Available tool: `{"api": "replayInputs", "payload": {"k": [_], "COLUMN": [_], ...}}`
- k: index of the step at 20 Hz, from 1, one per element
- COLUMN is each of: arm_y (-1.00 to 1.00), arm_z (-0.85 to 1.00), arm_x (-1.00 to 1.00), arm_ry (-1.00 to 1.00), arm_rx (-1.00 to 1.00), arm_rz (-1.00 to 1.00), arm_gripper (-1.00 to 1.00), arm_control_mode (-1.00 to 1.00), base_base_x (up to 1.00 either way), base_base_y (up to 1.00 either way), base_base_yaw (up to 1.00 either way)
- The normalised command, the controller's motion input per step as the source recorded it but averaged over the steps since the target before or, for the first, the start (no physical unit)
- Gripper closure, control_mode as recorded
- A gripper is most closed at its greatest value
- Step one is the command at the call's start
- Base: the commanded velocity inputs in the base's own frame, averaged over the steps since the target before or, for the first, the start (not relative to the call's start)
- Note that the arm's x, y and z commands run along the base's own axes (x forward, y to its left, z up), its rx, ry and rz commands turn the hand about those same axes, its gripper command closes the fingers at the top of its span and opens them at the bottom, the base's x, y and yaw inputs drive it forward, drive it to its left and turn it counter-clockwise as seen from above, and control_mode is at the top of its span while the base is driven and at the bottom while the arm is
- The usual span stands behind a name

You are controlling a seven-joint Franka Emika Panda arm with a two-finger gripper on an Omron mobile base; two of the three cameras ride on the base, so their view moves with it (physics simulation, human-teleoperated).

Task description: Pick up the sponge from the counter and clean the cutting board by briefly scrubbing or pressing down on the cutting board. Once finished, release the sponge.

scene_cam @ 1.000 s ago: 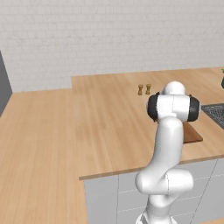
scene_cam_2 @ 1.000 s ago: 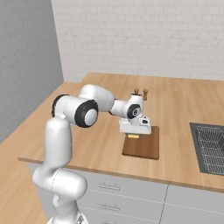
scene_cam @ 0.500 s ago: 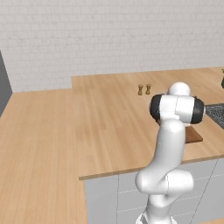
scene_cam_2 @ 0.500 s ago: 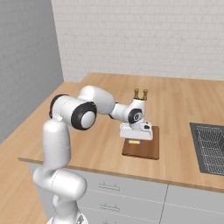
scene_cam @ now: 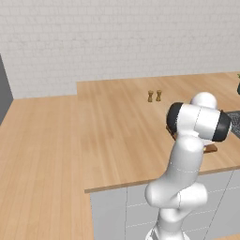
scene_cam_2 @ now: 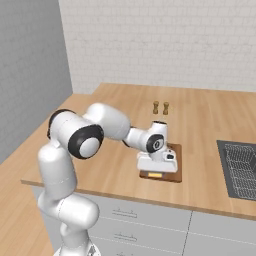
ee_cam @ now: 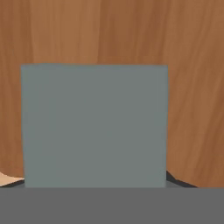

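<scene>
The bench (scene_cam_2: 125,107) carries the cutting board (scene_cam_2: 172,162) near its front edge, with two small shakers (scene_cam_2: 160,107) well behind it at twelve o'clock. The arm (scene_cam_2: 112,127) reaches low over the board, the gripper (scene_cam_2: 156,169) pressed down at its near end. The sponge (ee_cam: 94,126) lies flat on the board's wood directly under the hand — a yellow sliver (scene_cam_2: 155,174) shows beneath it. Whether the gripper grasps it cannot be told. Pressing well likely calls for level, steady downward force — staying inside the board's edges.
</scene>
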Motion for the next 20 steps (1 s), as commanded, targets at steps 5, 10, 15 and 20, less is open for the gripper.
{"api": "replayInputs", "payload": {"k": [5, 10, 15, 20], "arm_y": [0.00, 0.00, -0.06, -0.04], "arm_z": [0.00, 0.09, 0.32, 0.27], "arm_x": [0.33, 0.63, 0.38, 0.29], "arm_ry": [0.00, 0.00, 0.01, 0.01], "arm_rx": [0.01, 0.03, 0.05, 0.04], "arm_rz": [0.07, 0.07, 0.04, 0.02], "arm_gripper": [1.00, 1.00, 1.00, 1.00], "arm_control_mode": [-1.00, -1.00, -1.00, -1.00], "base_base_x": [0.00, 0.00, 0.00, 0.00], "base_base_y": [0.00, 0.00, 0.00, 0.00], "base_base_yaw": [0.00, 0.00, 0.00, 0.00]}}
